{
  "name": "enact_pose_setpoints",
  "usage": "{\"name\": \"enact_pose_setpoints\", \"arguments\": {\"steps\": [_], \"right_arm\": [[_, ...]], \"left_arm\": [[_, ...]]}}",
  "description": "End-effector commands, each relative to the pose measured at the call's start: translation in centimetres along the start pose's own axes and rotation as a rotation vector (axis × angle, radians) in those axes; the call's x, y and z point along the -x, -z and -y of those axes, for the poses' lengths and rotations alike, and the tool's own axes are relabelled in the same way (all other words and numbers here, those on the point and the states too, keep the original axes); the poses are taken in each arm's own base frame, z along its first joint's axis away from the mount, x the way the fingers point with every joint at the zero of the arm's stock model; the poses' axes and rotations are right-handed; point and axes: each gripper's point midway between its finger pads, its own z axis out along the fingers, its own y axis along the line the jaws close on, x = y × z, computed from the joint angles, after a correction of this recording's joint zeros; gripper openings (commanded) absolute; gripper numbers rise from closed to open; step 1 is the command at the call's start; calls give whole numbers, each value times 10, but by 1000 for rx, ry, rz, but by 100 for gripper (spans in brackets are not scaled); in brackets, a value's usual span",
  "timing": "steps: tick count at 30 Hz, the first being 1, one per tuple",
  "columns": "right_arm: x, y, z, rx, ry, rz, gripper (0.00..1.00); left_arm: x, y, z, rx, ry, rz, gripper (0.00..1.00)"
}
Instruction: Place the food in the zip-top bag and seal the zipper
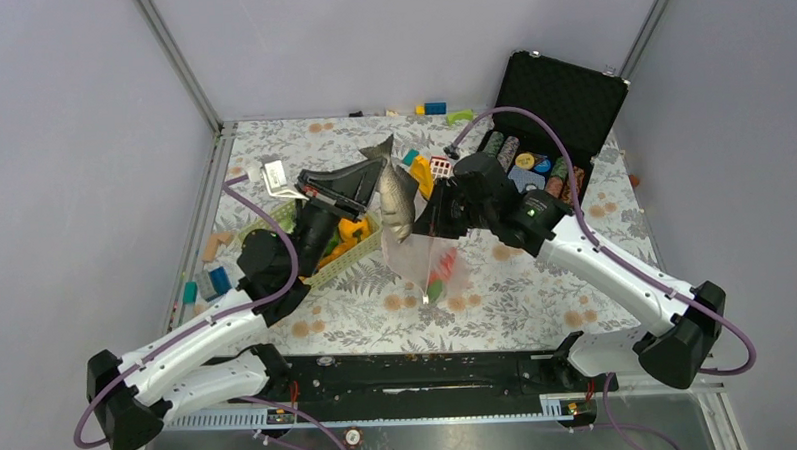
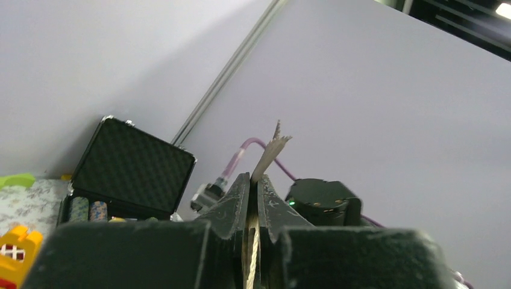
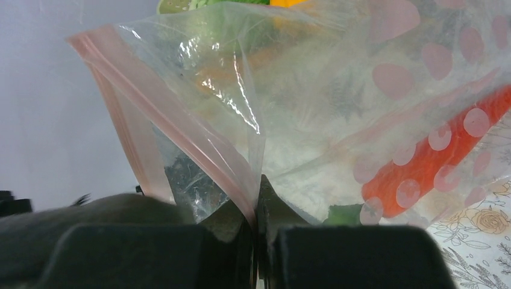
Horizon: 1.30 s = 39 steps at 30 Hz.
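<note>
Above the table (image 1: 537,300), right claw (image 3: 256,201) pinches the clear zip-top bag (image 3: 301,120), mouth gaping; left claw (image 2: 254,180) grips a fish (image 1: 398,200).

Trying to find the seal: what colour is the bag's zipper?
Pink-red zipper, clearest in right wrist view.

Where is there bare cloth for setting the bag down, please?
Widest bare cloth: the near strip between the zip-top bag and the arm bases. A smaller patch lies far left, beyond the basket. Crowded: around the black case, and at centre, where the left pincer holds a fish beside the right pincer gripping the bag.
</note>
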Motion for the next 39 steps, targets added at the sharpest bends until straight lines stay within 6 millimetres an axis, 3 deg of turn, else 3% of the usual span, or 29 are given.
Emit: {"name": "enact_pose_setpoints", "arguments": {"steps": [1,13,22,23,25,26,28,30,35,39], "right_arm": [[18,15,-18,74,-26,87,1],[37,25,-8,46,-52,199,3],[45,32,-6,57,-87,233,6],[44,32,-6,61,-90,230,5],[45,33,-5,60,-92,232,5],[45,32,-5,59,-92,230,5],[46,34,-4,61,-93,233,5],[46,34,-2,59,-92,233,5],[46,33,0,53,-61,230,5],[43,31,6,19,-33,207,4]], "left_arm": [[10,3,-12,53,63,130,0],[-48,29,-42,216,-16,33,0],[-94,49,-37,228,-220,-55,0],[-98,50,-37,222,-244,-63,4],[-103,50,-32,202,-271,-77,23],[-104,50,-30,198,-277,-83,39],[-105,50,-25,184,-280,-89,80],[-102,49,-21,182,-286,-96,97],[-97,47,-15,187,-325,-155,99],[-86,51,-28,308,-341,-186,99]]}}
